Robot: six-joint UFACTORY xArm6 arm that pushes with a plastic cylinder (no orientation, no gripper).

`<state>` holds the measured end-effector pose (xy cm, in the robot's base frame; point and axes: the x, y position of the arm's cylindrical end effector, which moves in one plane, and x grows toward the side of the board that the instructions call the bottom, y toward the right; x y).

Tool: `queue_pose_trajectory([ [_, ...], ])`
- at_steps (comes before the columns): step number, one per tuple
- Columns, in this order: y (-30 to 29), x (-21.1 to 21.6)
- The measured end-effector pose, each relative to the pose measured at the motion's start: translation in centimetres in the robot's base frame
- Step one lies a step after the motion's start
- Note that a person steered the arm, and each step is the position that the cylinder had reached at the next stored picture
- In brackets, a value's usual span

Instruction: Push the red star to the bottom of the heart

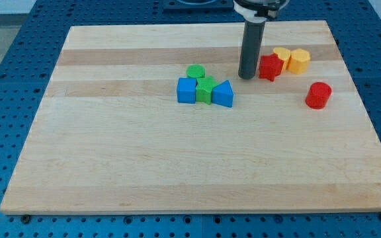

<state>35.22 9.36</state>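
The red star (270,67) lies in the upper right part of the wooden board (177,165). A yellow heart (282,55) touches its upper right side. My tip (246,76) stands just left of the red star, touching or nearly touching it. The rod rises straight up from there to the view's top.
A yellow hexagon-like block (299,60) sits right of the heart. A red cylinder (318,95) lies below and right of it. Near the middle, a blue cube (186,90), green star (206,90), blue triangle (223,94) and green cylinder (196,72) cluster together.
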Motion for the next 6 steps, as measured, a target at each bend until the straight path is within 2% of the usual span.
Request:
queue_pose_trajectory([
  [2, 0.5, -1.8],
  [6, 4.4, -1.1],
])
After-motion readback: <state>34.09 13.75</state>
